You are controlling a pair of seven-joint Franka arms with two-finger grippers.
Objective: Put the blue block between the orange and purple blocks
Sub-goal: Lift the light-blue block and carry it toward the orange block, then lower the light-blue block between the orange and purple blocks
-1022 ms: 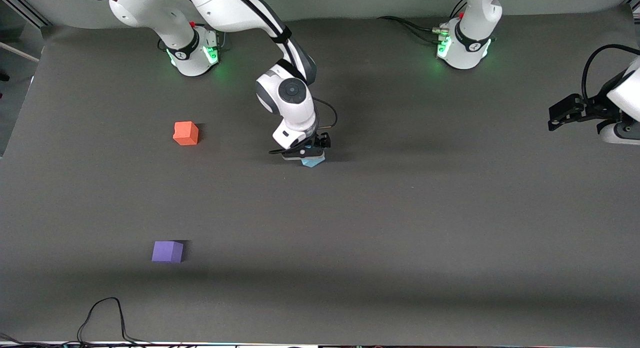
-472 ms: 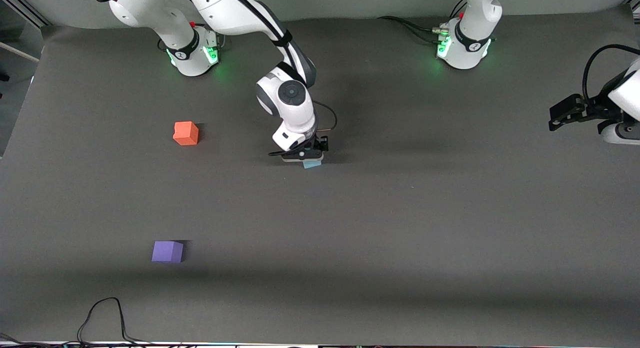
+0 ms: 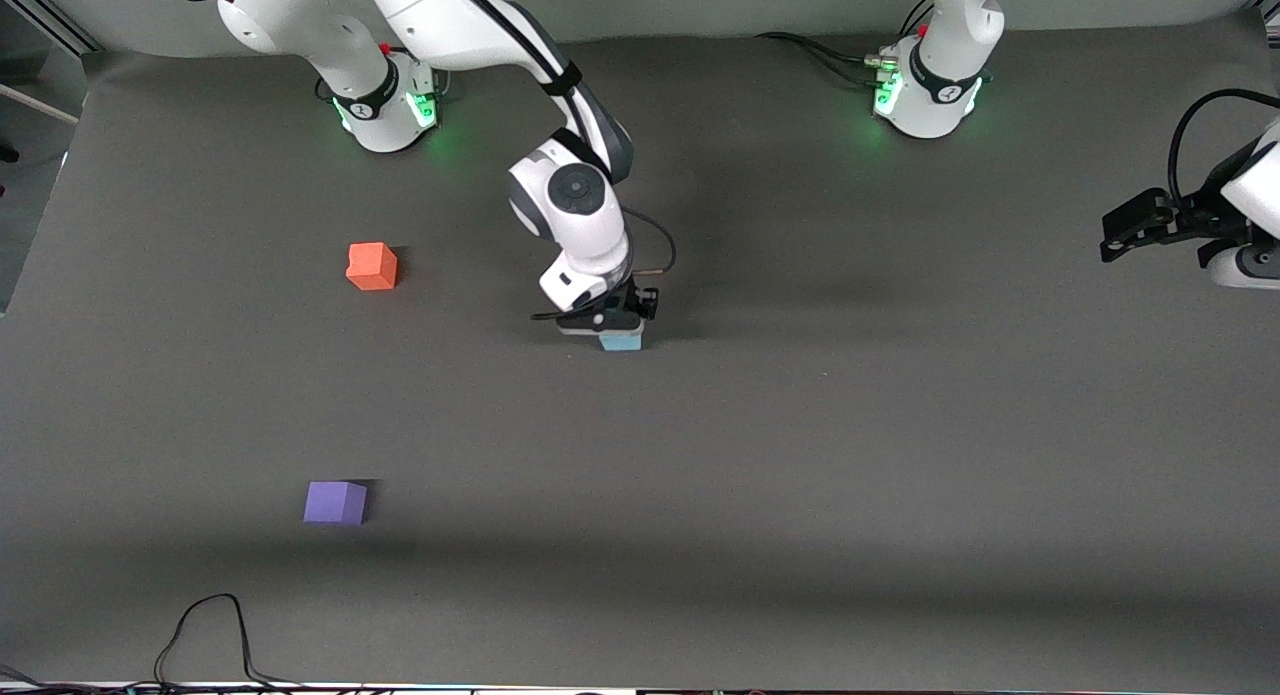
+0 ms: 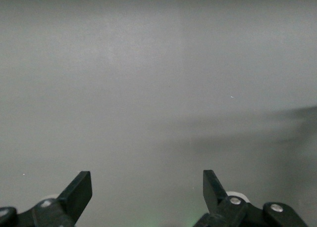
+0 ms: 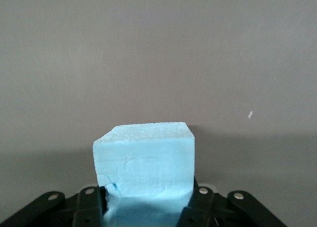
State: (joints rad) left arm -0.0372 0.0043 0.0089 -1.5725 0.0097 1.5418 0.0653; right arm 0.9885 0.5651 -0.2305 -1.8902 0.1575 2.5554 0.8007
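We see the right gripper clenched on the blue block over mid-table, well apart from the orange block and purple block. The left gripper waits spread at the left arm's end.

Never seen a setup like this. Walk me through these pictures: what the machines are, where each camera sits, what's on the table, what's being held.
Two white robot arms stand at a dark grey table, each ending in a two-fingered tool. The wide picture comes from a high camera facing them. The other two come from cameras on the arms' wrists.

The right tool is shut on the blue block; its wrist view shows that block clamped from both sides. The left tool waits open at its end of the table, and its wrist view shows only bare surface between the spread fingers.

On the table lie an orange block and, nearer the front camera, a purple block.
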